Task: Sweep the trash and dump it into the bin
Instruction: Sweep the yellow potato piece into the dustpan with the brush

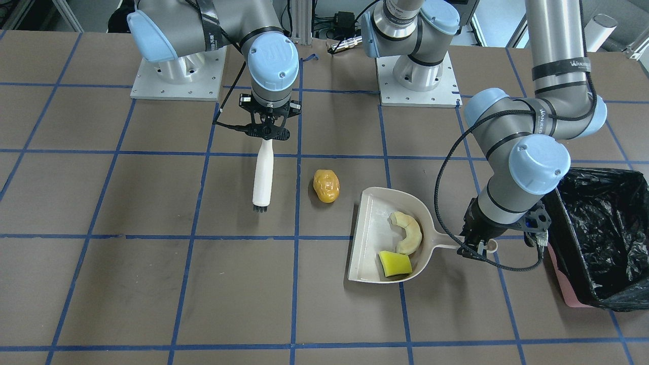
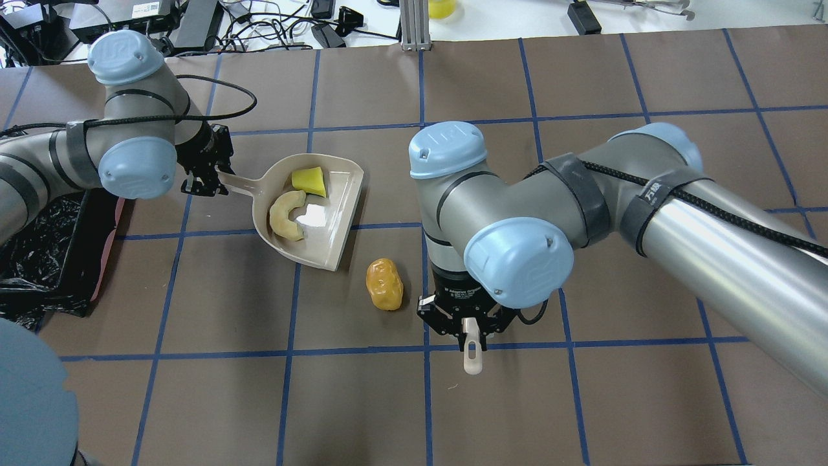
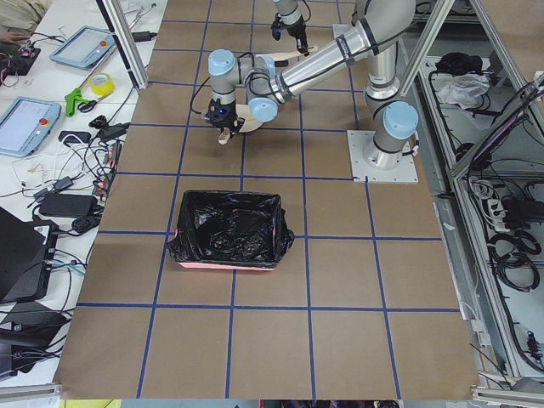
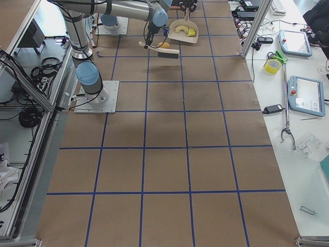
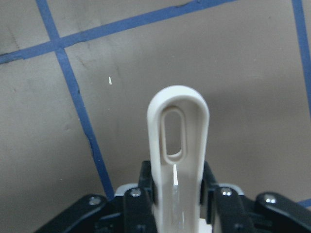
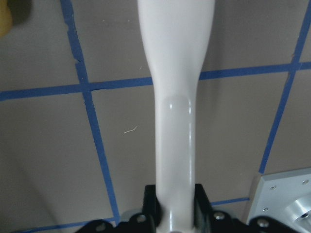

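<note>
The beige dustpan [image 1: 369, 238] lies on the table, and my left gripper [image 1: 476, 247] is shut on its handle [image 5: 178, 141]. In the pan lie the pale cream ring piece [image 1: 408, 232] and the yellow-green wedge [image 1: 395, 263]. The orange-brown lump [image 1: 326, 186] sits on the table just outside the pan's open edge, also seen in the overhead view [image 2: 384, 283]. My right gripper [image 1: 266, 133] is shut on the beige brush [image 1: 263, 177], whose dark bristles [image 1: 260, 207] are beside the lump. The pink bin [image 1: 603, 238] with its black bag stands beyond my left gripper.
The two arm bases [image 1: 177, 76] [image 1: 418, 76] are bolted at the robot's side of the table. The brown table has a grid of blue tape lines [image 1: 296, 238]. Cables and equipment lie off the table's far edge [image 2: 259, 19].
</note>
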{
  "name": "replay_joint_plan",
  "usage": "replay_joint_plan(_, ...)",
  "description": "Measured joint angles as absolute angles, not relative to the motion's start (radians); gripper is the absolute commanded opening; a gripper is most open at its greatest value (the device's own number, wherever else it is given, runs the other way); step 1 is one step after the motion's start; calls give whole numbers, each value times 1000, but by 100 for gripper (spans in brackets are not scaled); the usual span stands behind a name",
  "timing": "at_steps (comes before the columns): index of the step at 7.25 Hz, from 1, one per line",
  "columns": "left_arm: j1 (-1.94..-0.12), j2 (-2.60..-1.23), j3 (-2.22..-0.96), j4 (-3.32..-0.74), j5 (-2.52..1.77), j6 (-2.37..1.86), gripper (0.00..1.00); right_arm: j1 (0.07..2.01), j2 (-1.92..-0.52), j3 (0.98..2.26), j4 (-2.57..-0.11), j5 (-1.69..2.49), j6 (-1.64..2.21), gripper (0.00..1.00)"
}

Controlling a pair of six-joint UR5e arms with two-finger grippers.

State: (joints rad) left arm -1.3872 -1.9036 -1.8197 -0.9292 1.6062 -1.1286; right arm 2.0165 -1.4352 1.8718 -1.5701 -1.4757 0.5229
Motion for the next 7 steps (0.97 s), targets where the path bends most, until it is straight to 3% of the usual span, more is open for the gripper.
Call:
replay_joint_plan(3,-1363,-1833,-1979,-810,1612,-1101,0,2152,-1373,1898,-1703,-1393,785,0)
replay_joint_plan(7,-1357,-1753,-2058,-843,1615,-1111,0,2242,-1219,1849,-1926,-1319,1008,0)
